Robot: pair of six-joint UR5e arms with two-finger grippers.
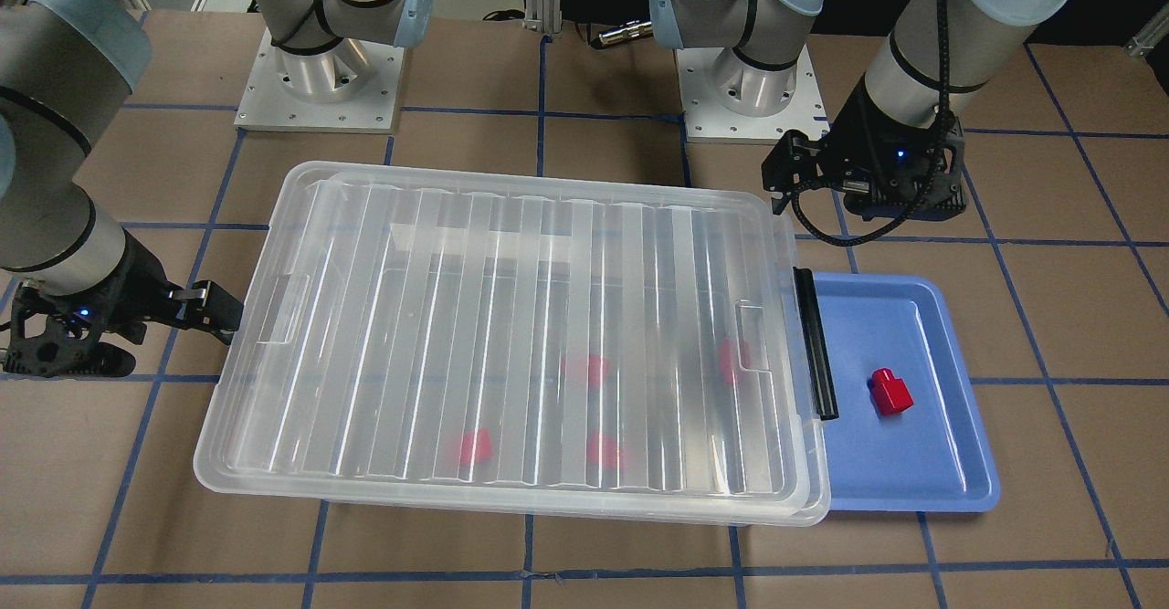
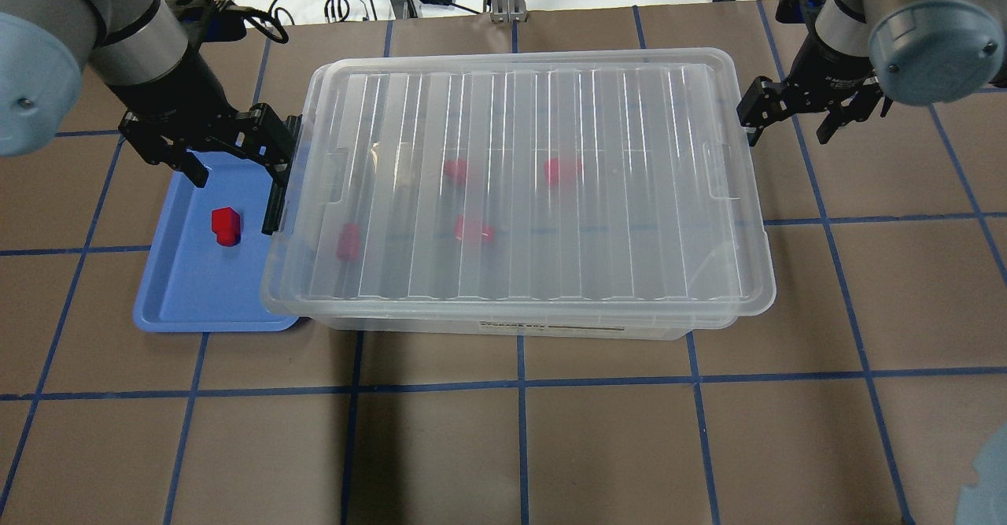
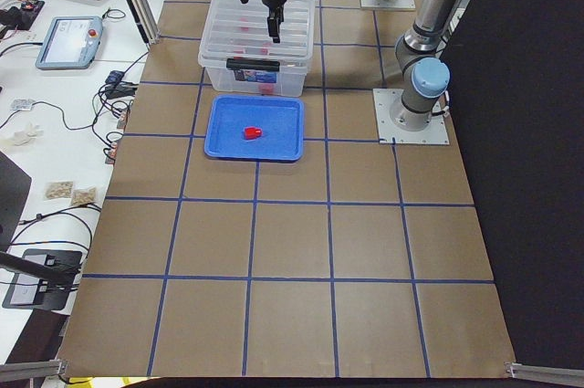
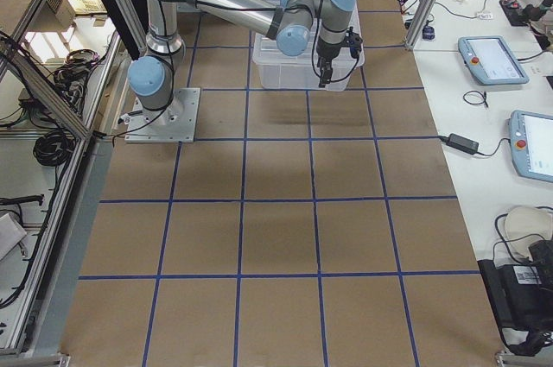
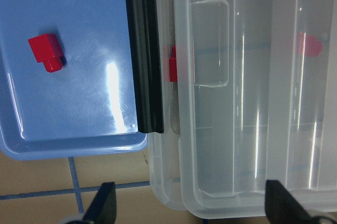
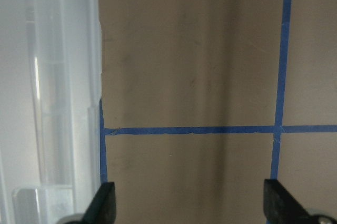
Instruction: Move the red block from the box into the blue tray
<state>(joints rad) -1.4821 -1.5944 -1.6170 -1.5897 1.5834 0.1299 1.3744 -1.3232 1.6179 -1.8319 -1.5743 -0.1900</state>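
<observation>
One red block (image 1: pixel 890 393) lies in the blue tray (image 1: pixel 950 463), also seen from overhead (image 2: pixel 226 226) and in the left wrist view (image 5: pixel 46 52). Several more red blocks (image 2: pixel 473 231) show blurred through the ribbed lid of the clear box (image 2: pixel 519 194), which lies shut on top. My left gripper (image 2: pixel 236 159) is open and empty, above the tray's back edge beside the box's black bar (image 2: pixel 275 194). Its fingertips (image 5: pixel 105 203) stand wide apart. My right gripper (image 2: pixel 791 116) is open and empty, just off the box's other end, over bare table.
The box (image 1: pixel 511 317) overlaps the blue tray's inner edge (image 2: pixel 197 297). Brown table with a blue tape grid lies all around. The two arm bases (image 1: pixel 320 89) stand behind the box. Operator desks with tablets and cables (image 3: pixel 73 41) lie off the table's side.
</observation>
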